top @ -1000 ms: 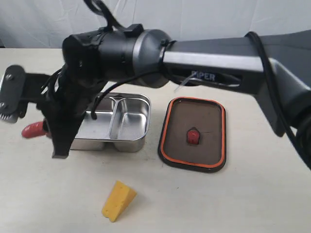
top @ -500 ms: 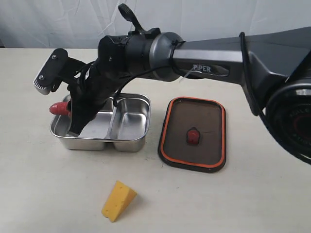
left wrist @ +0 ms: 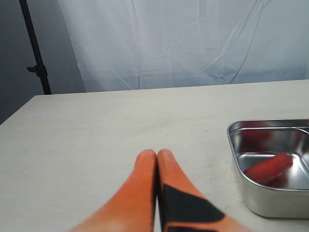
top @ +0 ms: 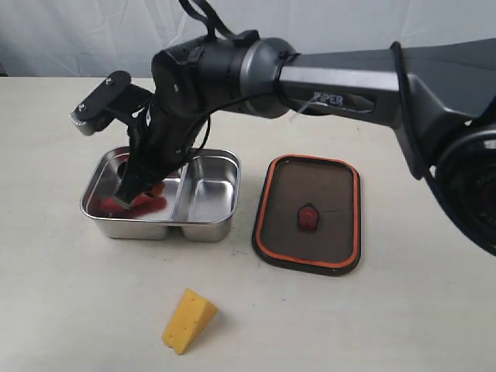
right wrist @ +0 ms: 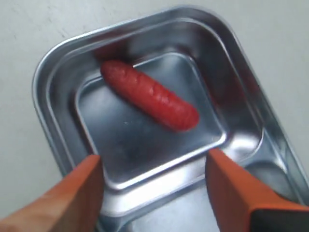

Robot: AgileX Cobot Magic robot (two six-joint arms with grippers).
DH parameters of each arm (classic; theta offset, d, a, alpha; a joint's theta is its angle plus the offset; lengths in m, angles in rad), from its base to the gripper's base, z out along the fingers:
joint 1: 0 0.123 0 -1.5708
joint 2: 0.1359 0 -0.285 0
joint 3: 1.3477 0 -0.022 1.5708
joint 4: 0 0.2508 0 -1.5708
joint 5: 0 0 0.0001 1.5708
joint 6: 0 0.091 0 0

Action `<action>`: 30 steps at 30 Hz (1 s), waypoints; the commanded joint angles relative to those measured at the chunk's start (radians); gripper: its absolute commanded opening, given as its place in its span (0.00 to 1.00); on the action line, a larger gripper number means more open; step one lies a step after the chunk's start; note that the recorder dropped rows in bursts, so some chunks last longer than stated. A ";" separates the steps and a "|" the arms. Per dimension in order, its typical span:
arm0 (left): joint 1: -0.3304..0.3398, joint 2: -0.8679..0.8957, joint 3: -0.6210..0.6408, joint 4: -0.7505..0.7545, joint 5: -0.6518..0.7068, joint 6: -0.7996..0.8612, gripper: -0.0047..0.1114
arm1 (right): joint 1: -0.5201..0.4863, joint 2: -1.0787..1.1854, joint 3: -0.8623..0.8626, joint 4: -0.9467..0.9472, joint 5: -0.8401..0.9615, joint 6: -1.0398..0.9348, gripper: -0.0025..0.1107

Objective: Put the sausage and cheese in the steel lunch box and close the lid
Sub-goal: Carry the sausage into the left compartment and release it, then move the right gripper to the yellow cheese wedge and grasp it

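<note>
Sausage: we see the sausage (right wrist: 149,101) lying loose on the floor of one compartment of the steel lunch box (right wrist: 44,72). It sits just past the tips of the right gripper (right wrist: 154,162), in line with the gap between the jaws, and touches neither.
Right jaws: these stand wide apart over that compartment and hold nothing; one finger hangs low inside the box and the other is raised above its rim.
Sausage's compartment: this is the one directly under the right jaws. In the exterior view it is the box's left half, and the dividing wall lies on the far side of the sausage from the raised finger.
Lid: the lid (top: 329,186) lies flat on the table (top: 70,310), well clear of the right jaws, just beside the box's other compartment and not touching it. Its orange seal rim (top: 264,203) faces up, with the valve tab (top: 308,218) in the centre.
Cheese: we find the cheese (top: 188,320) on the table, well apart from both pairs of jaws and away from the box and the lid.
Left jaws: those of the left gripper (left wrist: 157,154) are pressed together with nothing between them, over bare table. The box with the sausage lies near their tips, off to one side and apart.
</note>
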 commanded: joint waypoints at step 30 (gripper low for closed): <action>0.006 -0.006 0.005 -0.002 -0.009 0.000 0.04 | 0.291 -0.227 0.424 -0.168 0.100 1.620 0.53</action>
